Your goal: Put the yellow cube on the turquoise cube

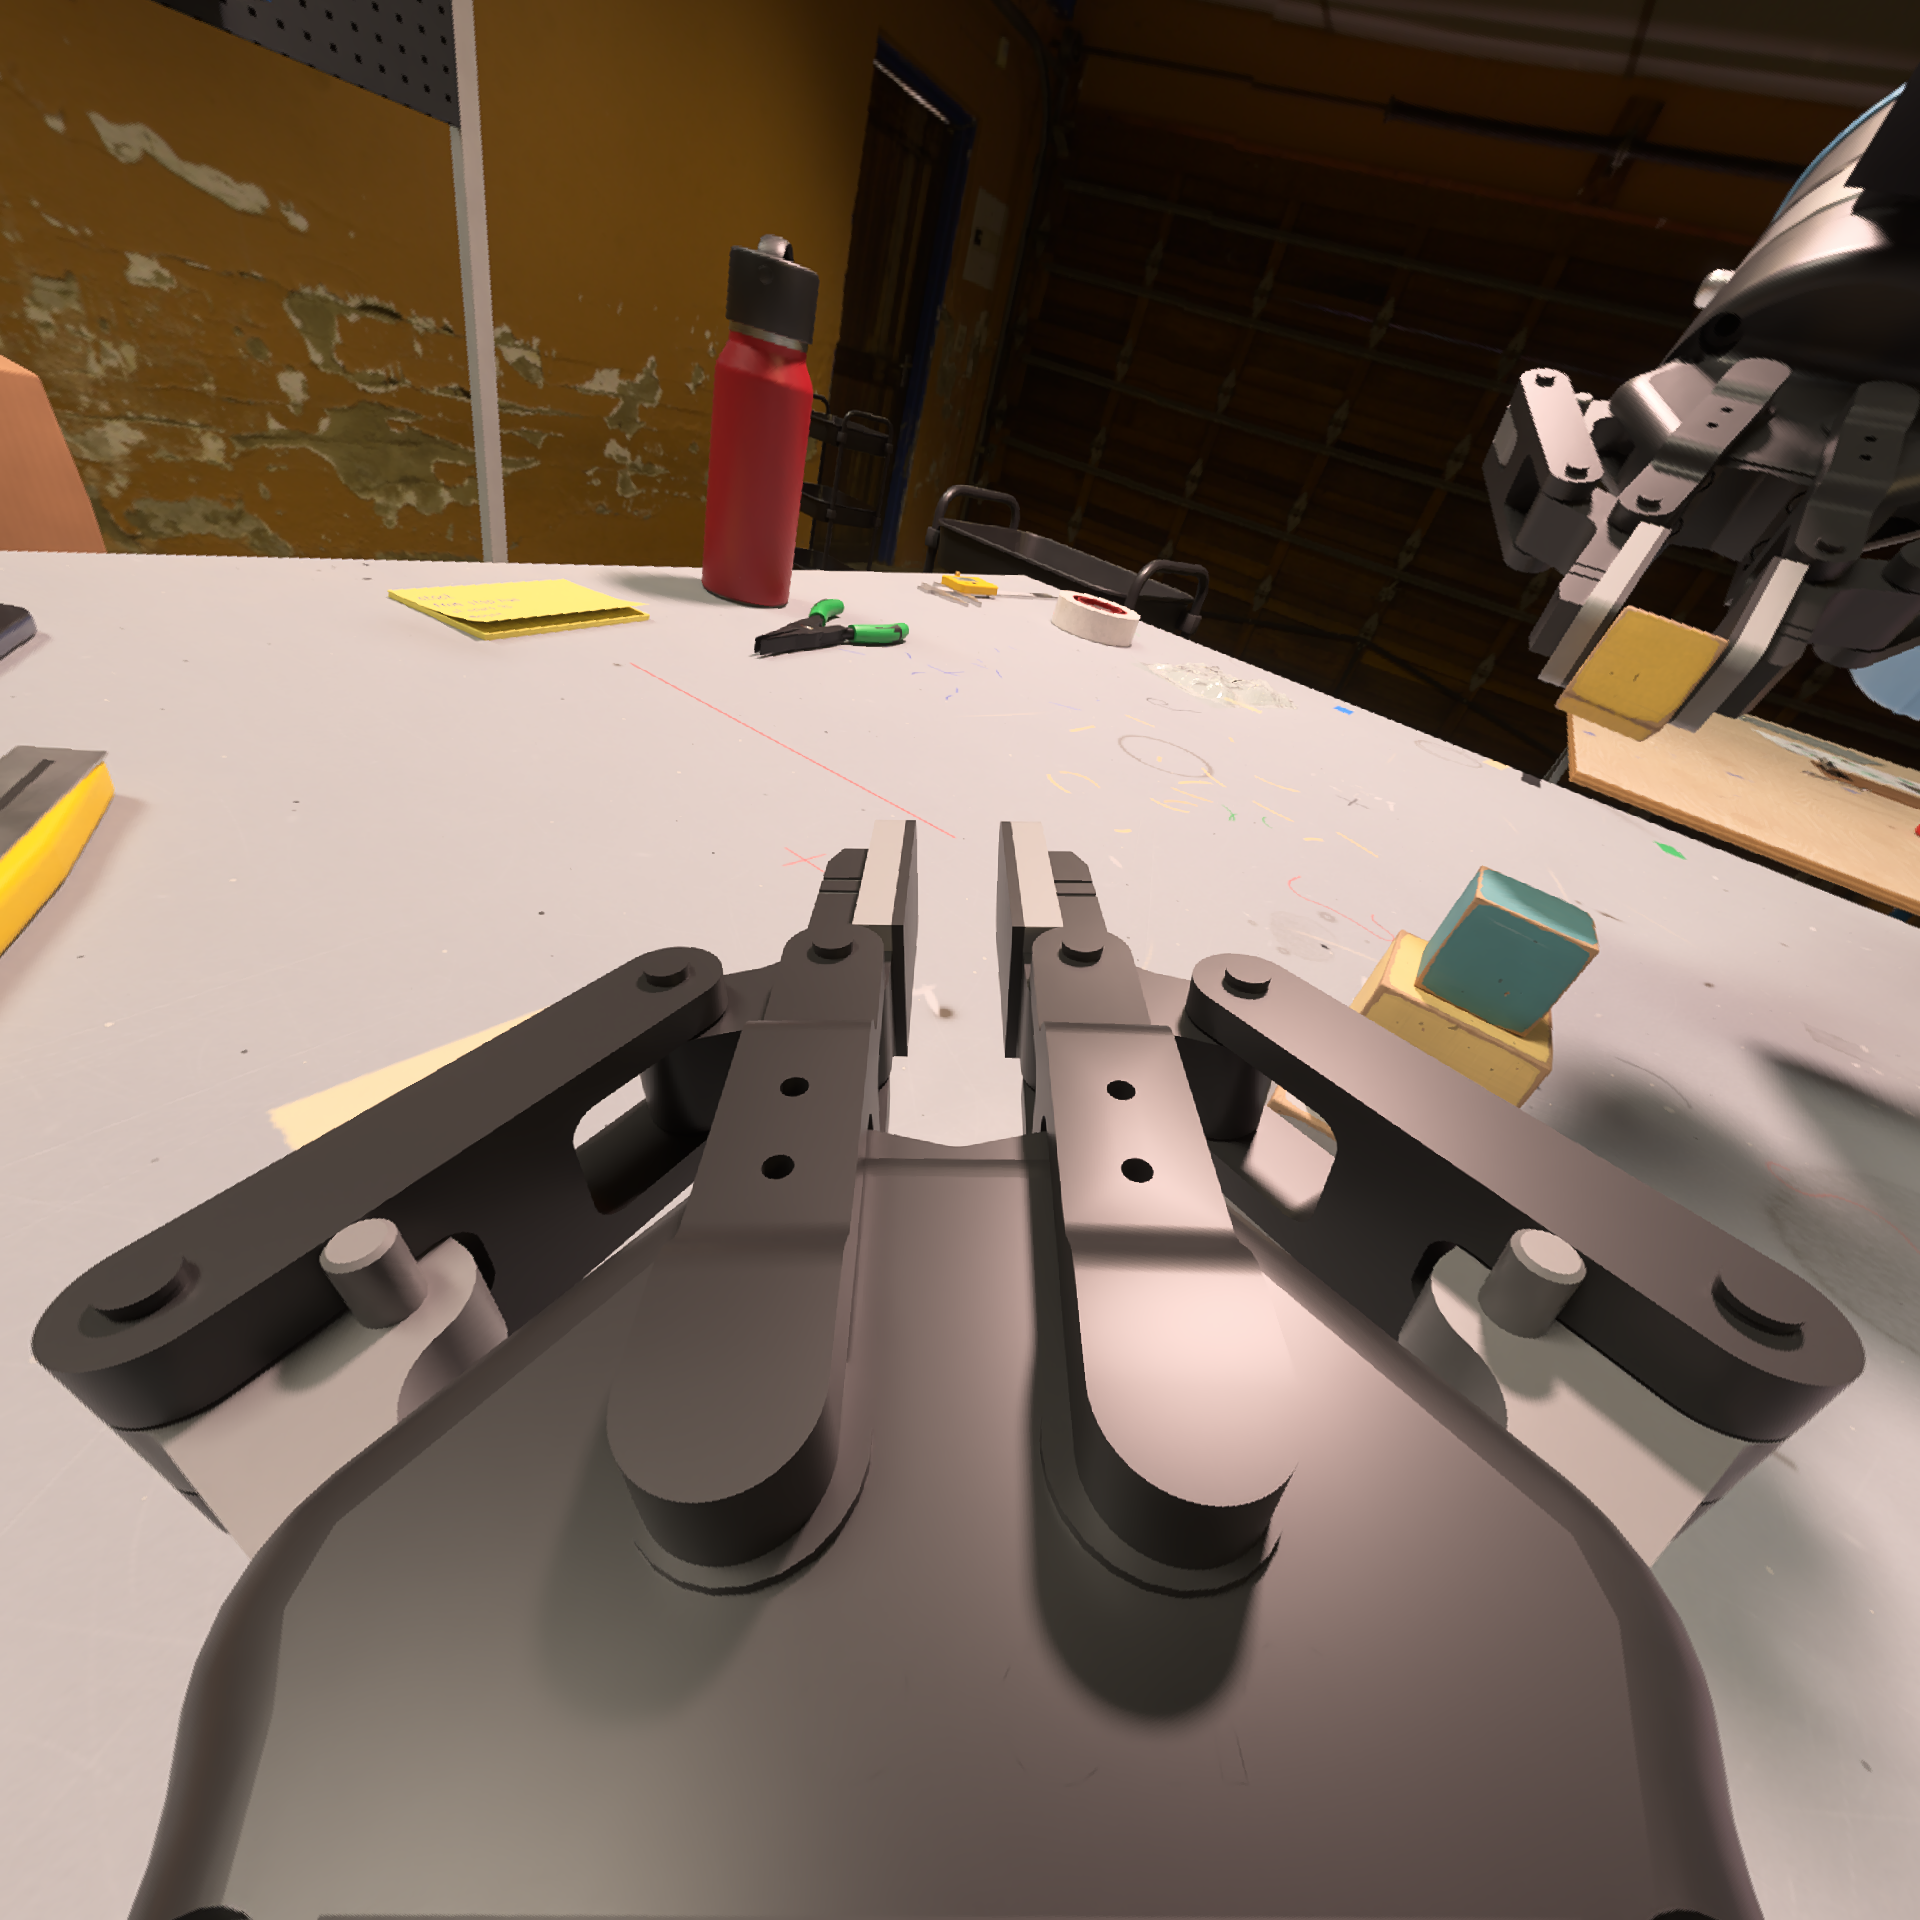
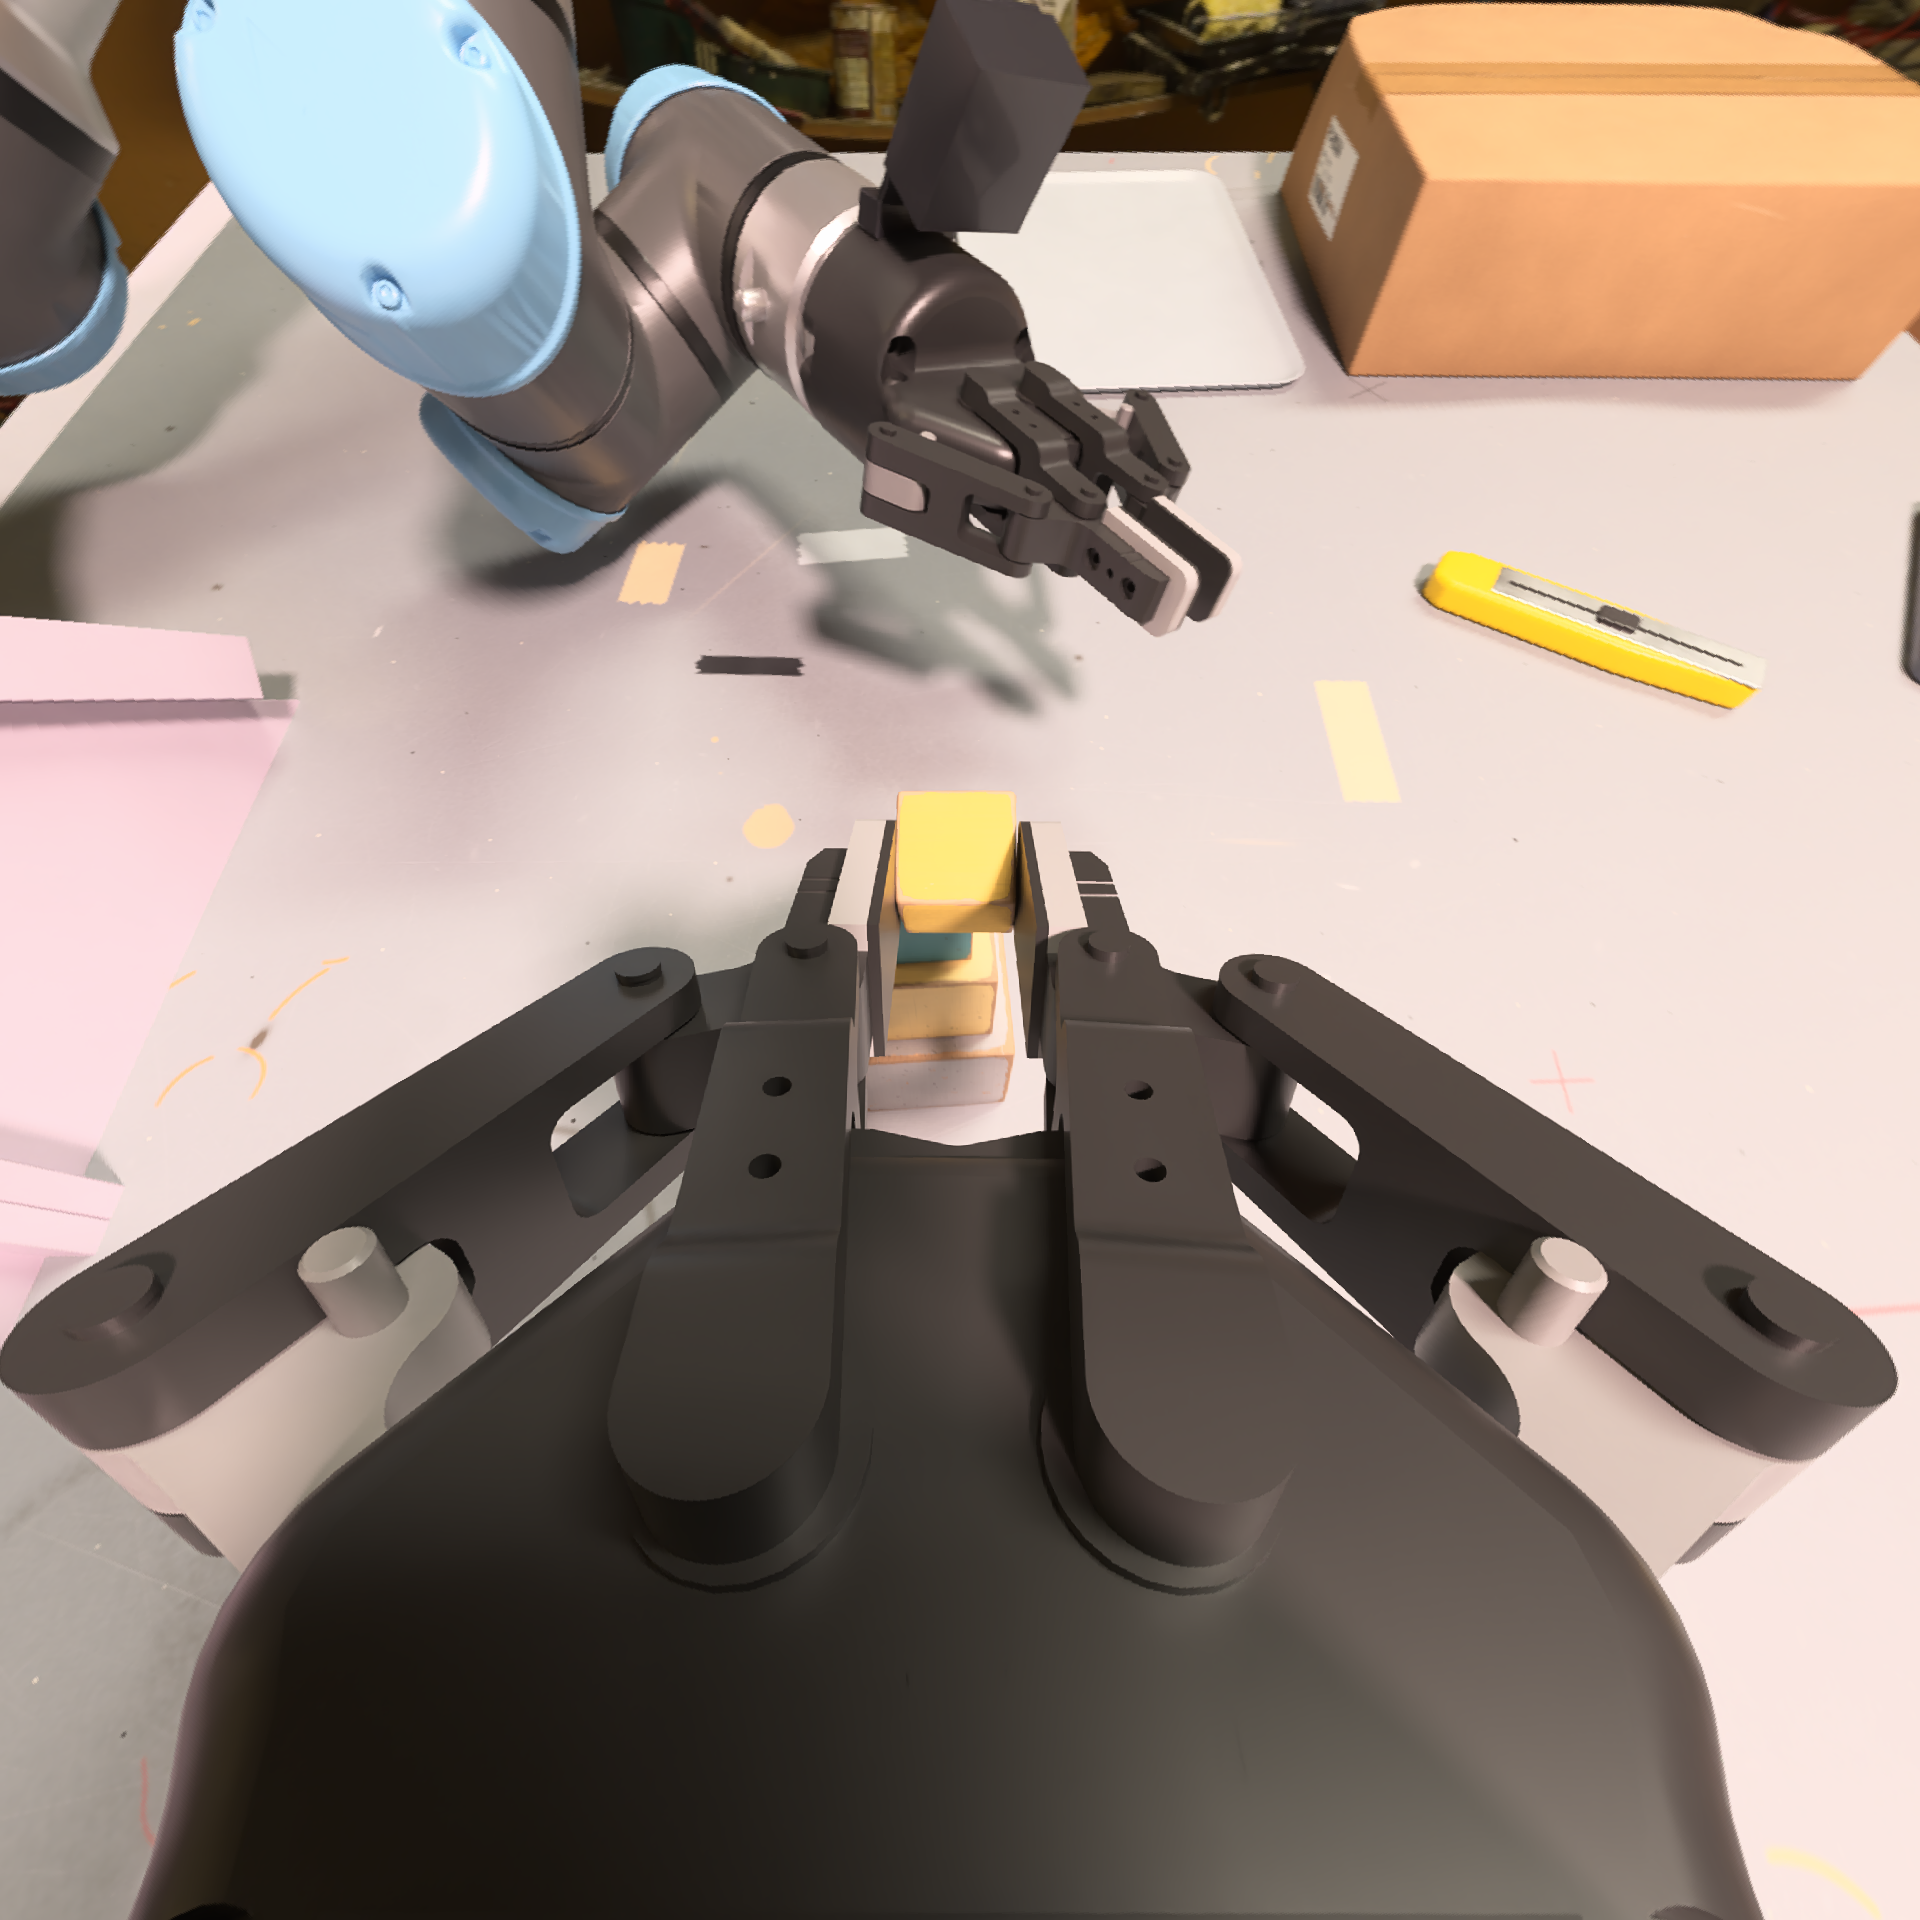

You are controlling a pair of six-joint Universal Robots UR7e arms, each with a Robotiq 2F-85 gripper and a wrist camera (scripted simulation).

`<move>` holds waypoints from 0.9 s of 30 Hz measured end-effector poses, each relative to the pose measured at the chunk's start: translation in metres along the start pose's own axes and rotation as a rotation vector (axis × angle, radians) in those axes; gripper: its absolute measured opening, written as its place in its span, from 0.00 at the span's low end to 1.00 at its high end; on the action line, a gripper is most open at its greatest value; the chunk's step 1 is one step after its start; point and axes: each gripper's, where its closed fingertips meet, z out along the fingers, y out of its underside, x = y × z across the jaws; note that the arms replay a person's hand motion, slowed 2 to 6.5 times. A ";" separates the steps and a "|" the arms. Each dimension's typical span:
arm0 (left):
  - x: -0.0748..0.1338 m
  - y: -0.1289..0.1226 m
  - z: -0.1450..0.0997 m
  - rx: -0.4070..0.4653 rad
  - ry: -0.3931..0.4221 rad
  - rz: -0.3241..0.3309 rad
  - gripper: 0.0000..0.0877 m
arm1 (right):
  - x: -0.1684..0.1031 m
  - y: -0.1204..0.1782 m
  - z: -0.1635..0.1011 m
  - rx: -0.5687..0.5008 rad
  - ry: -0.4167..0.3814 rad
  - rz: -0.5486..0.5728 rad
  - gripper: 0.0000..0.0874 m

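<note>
My right gripper (image 2: 956,873) is shut on the yellow cube (image 2: 956,857). In the left wrist view it (image 1: 1652,675) holds the yellow cube (image 1: 1642,670) well above the table, up and to the right of the stack. The turquoise cube (image 1: 1507,951) sits slightly skewed on a second yellow block (image 1: 1455,1029). In the right wrist view the turquoise cube (image 2: 933,945) shows just under the held cube, on the yellow block (image 2: 940,1008) and a pale block (image 2: 940,1081). My left gripper (image 1: 958,873) is empty, its jaws a narrow gap apart, left of the stack.
A red bottle (image 1: 756,436), yellow notepad (image 1: 520,608), green-handled pliers (image 1: 831,629) and tape roll (image 1: 1096,615) lie at the far side. A wooden board (image 1: 1745,800) is at the right. A yellow utility knife (image 2: 1590,629), cardboard box (image 2: 1610,197), white tray (image 2: 1143,281) and pink paper (image 2: 114,831) surround the stack.
</note>
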 end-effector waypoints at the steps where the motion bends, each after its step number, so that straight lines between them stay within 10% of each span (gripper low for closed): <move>1: 0.000 0.000 0.000 -0.001 0.001 0.002 0.16 | -0.001 -0.001 0.003 -0.001 -0.014 -0.004 0.23; 27: 0.007 0.016 0.012 -0.126 0.044 0.023 0.10 | -0.007 0.007 0.028 0.032 -0.106 0.028 0.23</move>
